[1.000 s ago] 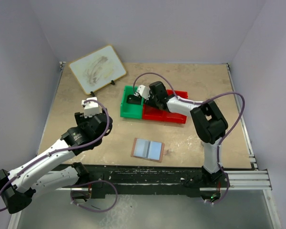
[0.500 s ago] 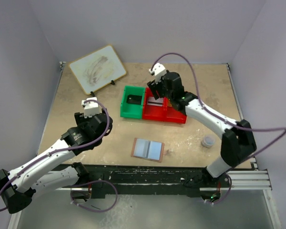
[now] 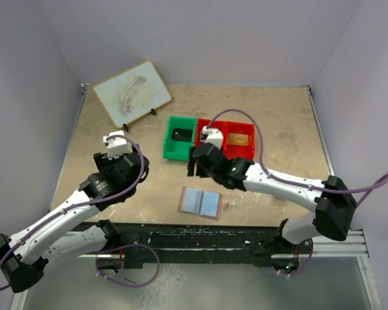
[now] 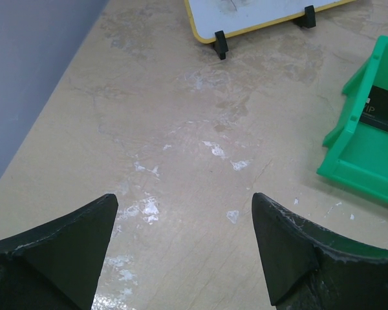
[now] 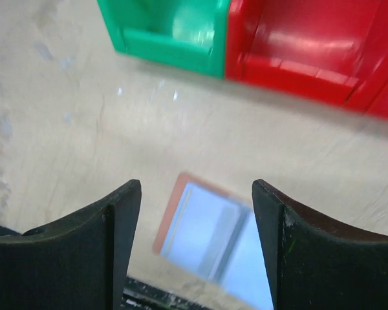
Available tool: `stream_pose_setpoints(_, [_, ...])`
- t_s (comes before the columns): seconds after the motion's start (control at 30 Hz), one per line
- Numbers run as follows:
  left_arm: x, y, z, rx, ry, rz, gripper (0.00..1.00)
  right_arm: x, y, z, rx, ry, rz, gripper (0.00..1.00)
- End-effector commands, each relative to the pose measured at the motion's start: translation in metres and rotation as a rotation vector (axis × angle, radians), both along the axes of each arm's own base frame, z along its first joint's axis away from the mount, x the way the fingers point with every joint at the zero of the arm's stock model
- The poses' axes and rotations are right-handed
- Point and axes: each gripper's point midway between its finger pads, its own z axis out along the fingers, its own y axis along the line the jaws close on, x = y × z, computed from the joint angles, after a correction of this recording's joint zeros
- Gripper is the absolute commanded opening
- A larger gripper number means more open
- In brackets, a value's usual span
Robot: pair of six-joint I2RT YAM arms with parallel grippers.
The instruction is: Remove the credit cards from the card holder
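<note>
The card holder (image 3: 200,202) lies open flat near the table's front edge, tan-pink rim around pale blue-grey inner panels. It shows blurred in the right wrist view (image 5: 223,242), below and between the fingers. My right gripper (image 3: 195,169) is open and empty, hanging just behind the card holder and in front of the bins; in its own view (image 5: 195,187) the jaws stand wide apart. My left gripper (image 3: 114,158) is open and empty over bare table at the left (image 4: 184,200). A dark card (image 3: 181,135) lies in the green bin and an orange card (image 3: 239,139) in the red bin.
The green bin (image 3: 171,147) and the red bin (image 3: 253,139) stand side by side at mid-table; they also show in the right wrist view (image 5: 174,32) (image 5: 304,45). A yellow-framed whiteboard (image 3: 132,92) stands at the back left. Grey walls close three sides.
My right arm has swung from over the bins down toward the near side and now hangs just behind the card holder. My left gripper has shifted slightly left.
</note>
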Motion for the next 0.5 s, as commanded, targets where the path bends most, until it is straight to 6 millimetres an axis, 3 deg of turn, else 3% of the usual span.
stream_pose_setpoints(0.0, [0.005,0.006,0.010,0.000,-0.025,0.049,0.82,-0.028,0.010,-0.018,0.004,0.071,-0.222,0.73])
stream_pose_setpoints(0.2, [0.003,0.015,0.015,-0.011,-0.050,0.081,0.83,-0.066,0.047,-0.049,-0.012,0.140,-0.161,0.71])
stream_pose_setpoints(0.47, [0.001,0.019,0.020,-0.031,-0.077,0.096,0.83,-0.084,0.042,-0.089,-0.048,0.243,-0.191,0.66])
